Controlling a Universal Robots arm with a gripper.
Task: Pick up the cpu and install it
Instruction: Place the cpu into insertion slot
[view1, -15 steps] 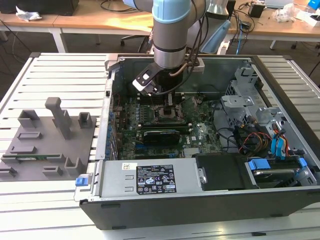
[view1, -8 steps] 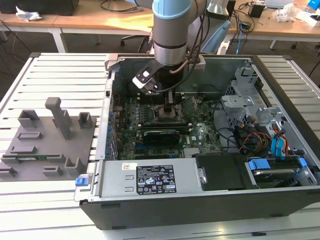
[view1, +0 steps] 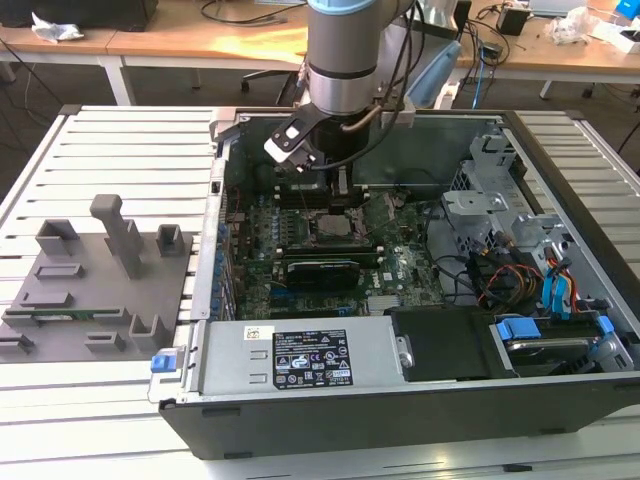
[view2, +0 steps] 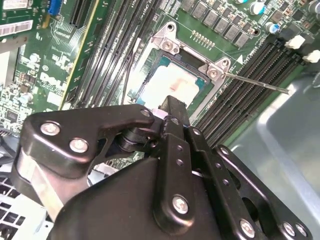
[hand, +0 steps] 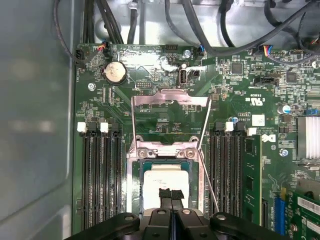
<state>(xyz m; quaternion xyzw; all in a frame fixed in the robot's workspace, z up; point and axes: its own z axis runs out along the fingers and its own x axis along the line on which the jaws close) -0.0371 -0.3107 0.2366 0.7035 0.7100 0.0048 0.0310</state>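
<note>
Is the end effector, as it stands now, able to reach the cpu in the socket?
Probably yes. The socket's metal frame is swung open, so nothing covers the cpu, and the end effector sits right over its silvery top with its fingertips closed together.

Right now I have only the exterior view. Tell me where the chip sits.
Observer: In the first wrist view, the chip lies flat inside the socket.
Operator: Report the claw.
Observer: The claw is shut, with its tips over the chip's pale top. I cannot tell whether they touch it.
Operator: Check the socket's cover.
Observer: The cover frame stands swung open, away from the chip.
</note>
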